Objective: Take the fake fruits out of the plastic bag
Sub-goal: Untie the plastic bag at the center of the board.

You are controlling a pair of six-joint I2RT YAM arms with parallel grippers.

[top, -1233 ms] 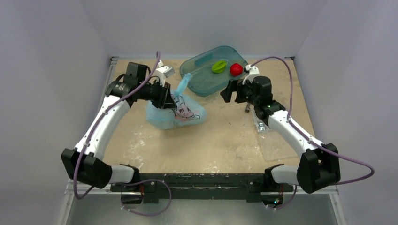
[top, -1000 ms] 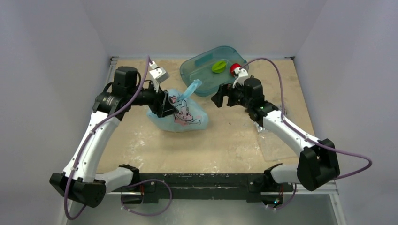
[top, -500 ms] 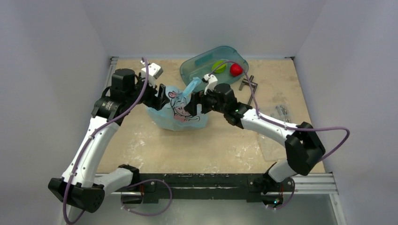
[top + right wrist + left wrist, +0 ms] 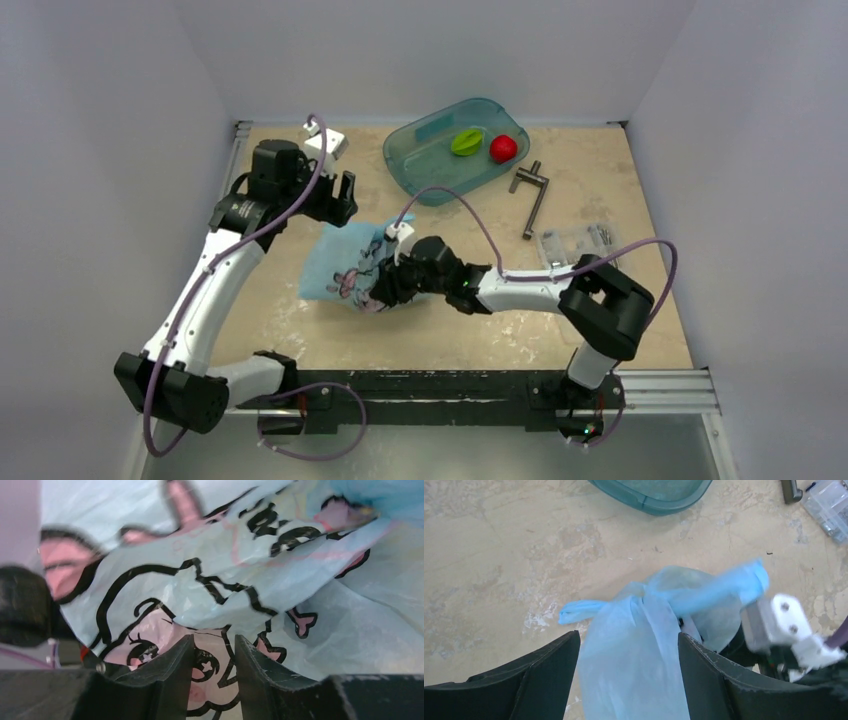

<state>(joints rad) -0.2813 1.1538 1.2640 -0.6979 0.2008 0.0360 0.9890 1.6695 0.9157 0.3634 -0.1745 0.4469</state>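
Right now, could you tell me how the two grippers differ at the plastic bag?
The left gripper is wide open, the right gripper nearly shut. The left hangs over the twisted top of the plastic bag; the right seems to pinch its printed face. Both point at the bag.

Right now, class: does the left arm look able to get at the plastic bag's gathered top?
Probably yes. The left end effector hangs open just over the plastic bag, whose gathered top lies between its fingers in the wrist view, with nothing in between. The right end effector is at the bag's printed side.
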